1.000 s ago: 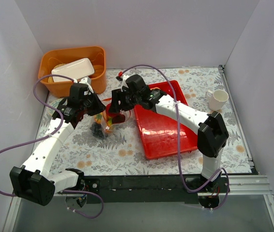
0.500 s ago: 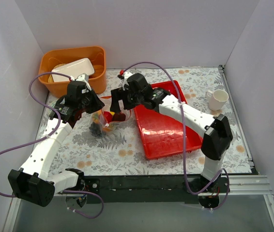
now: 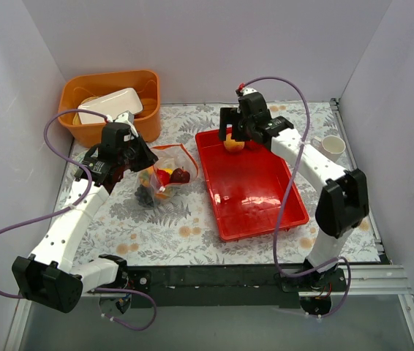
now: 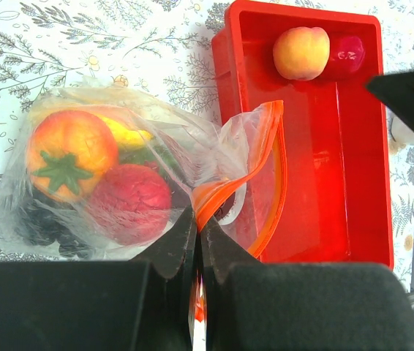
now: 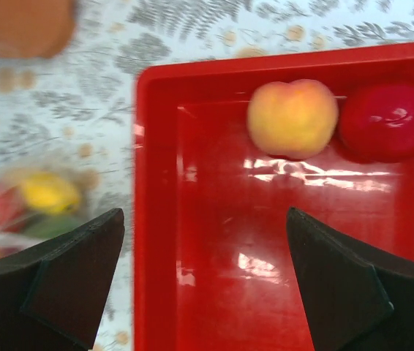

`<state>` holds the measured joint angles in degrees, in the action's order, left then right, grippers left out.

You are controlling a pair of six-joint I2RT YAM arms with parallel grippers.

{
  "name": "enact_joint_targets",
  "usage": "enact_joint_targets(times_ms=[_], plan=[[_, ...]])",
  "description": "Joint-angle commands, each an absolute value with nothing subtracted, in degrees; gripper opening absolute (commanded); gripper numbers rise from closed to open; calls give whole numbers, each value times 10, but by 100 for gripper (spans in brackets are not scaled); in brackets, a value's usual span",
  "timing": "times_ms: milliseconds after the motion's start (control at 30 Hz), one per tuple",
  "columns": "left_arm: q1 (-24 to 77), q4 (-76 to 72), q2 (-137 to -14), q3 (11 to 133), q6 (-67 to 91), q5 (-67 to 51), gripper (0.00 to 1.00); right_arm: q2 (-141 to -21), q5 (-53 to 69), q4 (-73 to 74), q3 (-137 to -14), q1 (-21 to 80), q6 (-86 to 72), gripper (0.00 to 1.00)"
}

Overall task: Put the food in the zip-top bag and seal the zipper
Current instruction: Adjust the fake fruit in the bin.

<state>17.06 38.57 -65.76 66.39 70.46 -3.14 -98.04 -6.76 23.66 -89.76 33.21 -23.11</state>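
Closest in, my left gripper [image 4: 198, 219] was pinched tight on the zipper [image 4: 280, 157], lifting that edge so, I judged, the zip-top bag [image 4: 141, 175] gaped toward the red tray [image 4: 220, 80] for loading. The bag lay on the table just left of the tray and held an orange fruit with a green calyx [image 4: 72, 150], a dark red ball [image 4: 130, 205], a yellow piece [image 4: 123, 133] and a dark grape bunch [image 4: 39, 223]. Farther out, a peach [image 5: 292, 118] and a red ball [image 5: 388, 121] sat touching at the tray's far end. My right gripper [image 5: 205, 213] hung above them, fingers spread wide and empty, lined up, I reckoned, for the peach.
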Motion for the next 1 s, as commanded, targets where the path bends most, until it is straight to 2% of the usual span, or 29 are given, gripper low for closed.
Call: enact_joint_targets(times_ms=[0,167,500,967], plan=[[170,378,-635,672,701,-27,0,-1065,-83,271,-952,299,-192,98],[169,379,-631,665,702,-26,0,-1140,-53,277,-1034,262,-161,98],[169,375,-634,658,701,-27,0,-1279,-22,328,-1175,259,-92,98],[170,372,-636,651,702,-32,0,-1261,-13,313,-1078,259,-92,98]])
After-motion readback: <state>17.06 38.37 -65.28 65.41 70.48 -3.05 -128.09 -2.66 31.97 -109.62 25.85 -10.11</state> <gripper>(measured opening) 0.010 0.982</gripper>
